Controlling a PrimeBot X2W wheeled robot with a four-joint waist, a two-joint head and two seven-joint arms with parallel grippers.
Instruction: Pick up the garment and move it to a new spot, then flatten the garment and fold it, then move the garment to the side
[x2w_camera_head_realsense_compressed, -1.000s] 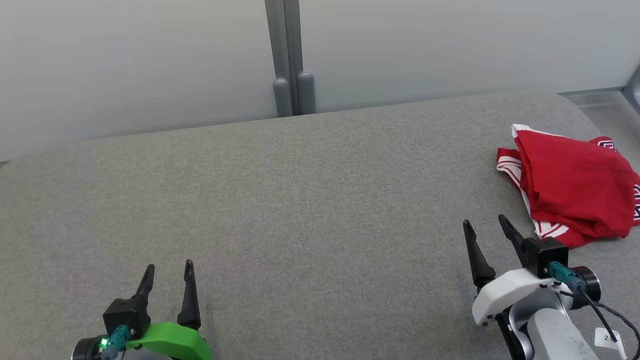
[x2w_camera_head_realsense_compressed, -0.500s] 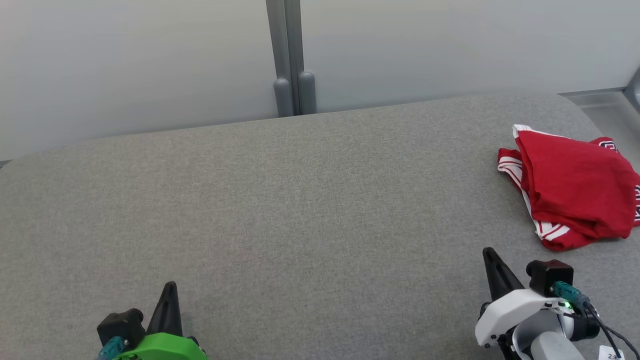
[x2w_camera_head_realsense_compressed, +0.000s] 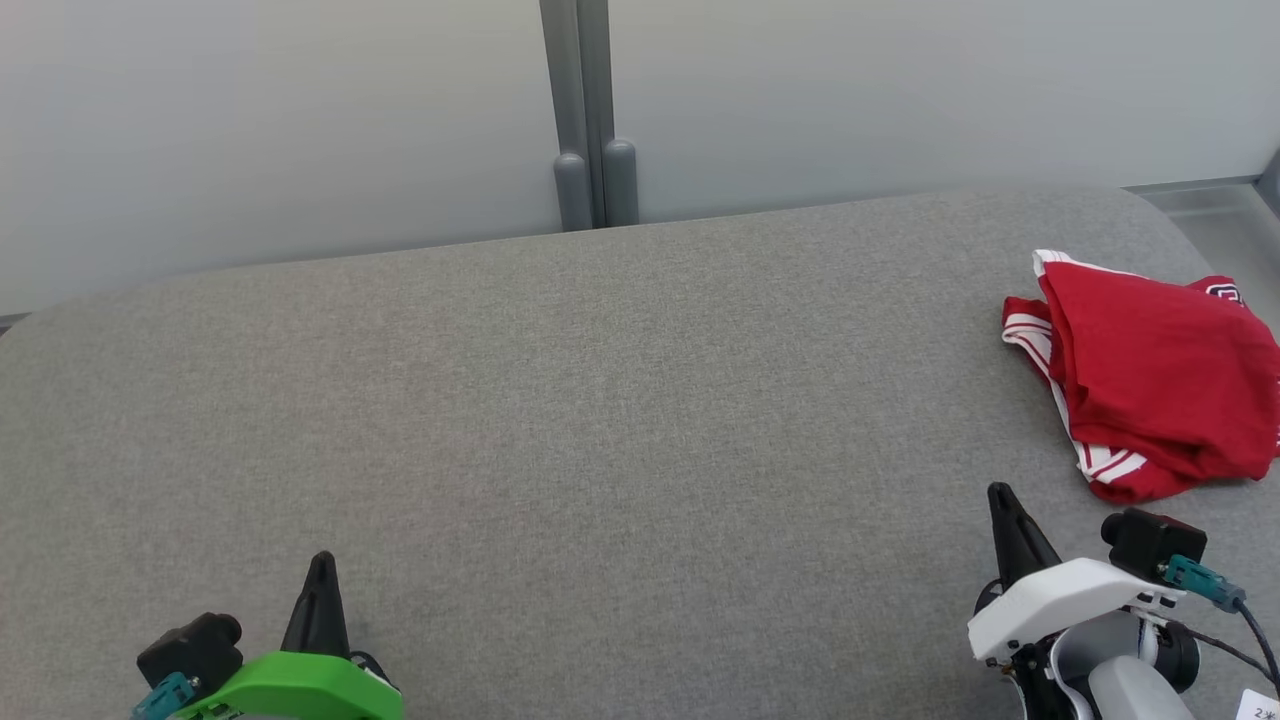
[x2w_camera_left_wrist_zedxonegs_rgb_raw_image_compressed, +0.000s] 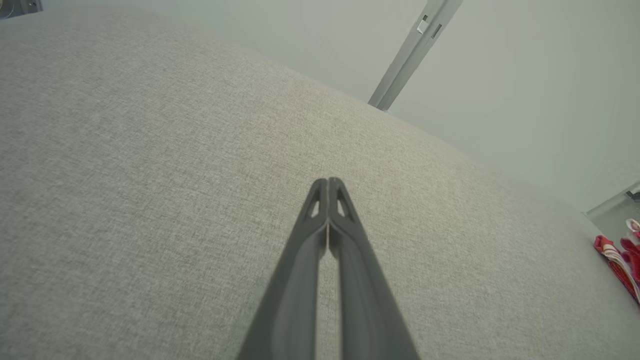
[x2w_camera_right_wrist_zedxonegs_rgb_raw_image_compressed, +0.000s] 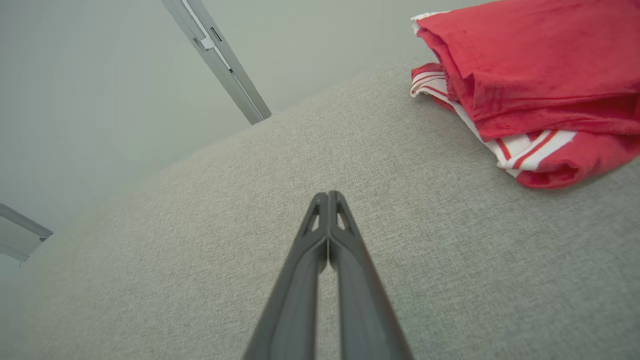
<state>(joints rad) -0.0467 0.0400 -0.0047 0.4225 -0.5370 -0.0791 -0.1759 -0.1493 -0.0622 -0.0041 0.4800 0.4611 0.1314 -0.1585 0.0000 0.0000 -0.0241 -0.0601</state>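
Observation:
The garment (x2w_camera_head_realsense_compressed: 1160, 375) is red with white striped trim and lies folded at the far right of the grey fabric surface (x2w_camera_head_realsense_compressed: 600, 400). From the right wrist, the garment (x2w_camera_right_wrist_zedxonegs_rgb_raw_image_compressed: 525, 90) fills the upper right; the left wrist catches the garment (x2w_camera_left_wrist_zedxonegs_rgb_raw_image_compressed: 622, 260) at its right edge. My right gripper (x2w_camera_head_realsense_compressed: 1000, 498) rests at the lower right, shut and empty, a short way in front of the garment and to its left. My left gripper (x2w_camera_head_realsense_compressed: 322, 563) sits at the lower left, far from the cloth, also shut on nothing. In each wrist view the gripper's tips meet: left gripper (x2w_camera_left_wrist_zedxonegs_rgb_raw_image_compressed: 328, 181), right gripper (x2w_camera_right_wrist_zedxonegs_rgb_raw_image_compressed: 327, 194).
A pale wall runs behind the surface, with a grey vertical post (x2w_camera_head_realsense_compressed: 588, 110) at its middle. The surface's rounded far right corner (x2w_camera_head_realsense_compressed: 1150, 200) lies just beyond the garment.
Both grippers have gone from open to shut and have drawn back toward the bottom of the head view. The garment lies as before.

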